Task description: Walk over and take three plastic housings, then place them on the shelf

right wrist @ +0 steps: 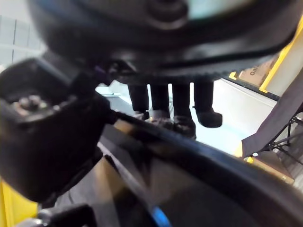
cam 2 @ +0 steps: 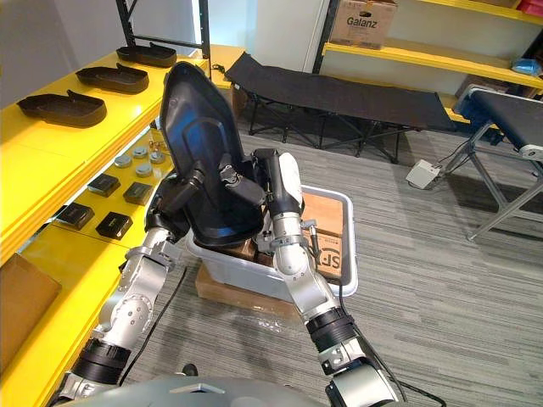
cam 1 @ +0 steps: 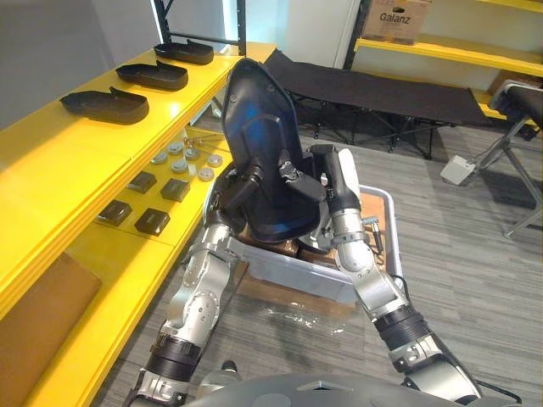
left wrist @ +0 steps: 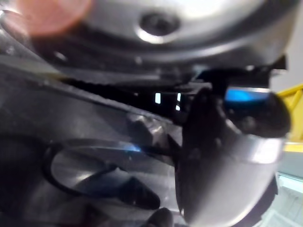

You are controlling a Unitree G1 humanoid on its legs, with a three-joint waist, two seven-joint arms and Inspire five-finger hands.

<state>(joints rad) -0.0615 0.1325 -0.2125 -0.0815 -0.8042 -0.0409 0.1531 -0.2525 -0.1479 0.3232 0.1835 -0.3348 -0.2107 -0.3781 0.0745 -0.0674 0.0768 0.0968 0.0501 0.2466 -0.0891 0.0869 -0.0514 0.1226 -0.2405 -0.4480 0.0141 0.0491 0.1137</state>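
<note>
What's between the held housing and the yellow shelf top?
Nothing visible. The housing, gripped by the left hand and right hand, stands upright over the bin, beside the shelf. Three other housings sit along its top tier. Small black boxes and discs lie on the lower tier.

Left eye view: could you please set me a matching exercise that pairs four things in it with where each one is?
Things
1. held housing
2. nearest shelved housing
3. round metal discs
4. cardboard box

Places
A. lower yellow ledge, beside black square pieces
B. far yellow shelf, beyond the folding cot
C. gripped by left hand and right hand above the grey bin
D. top yellow board on the robot's left

Pairs: 1-C, 2-D, 3-A, 4-B
</note>
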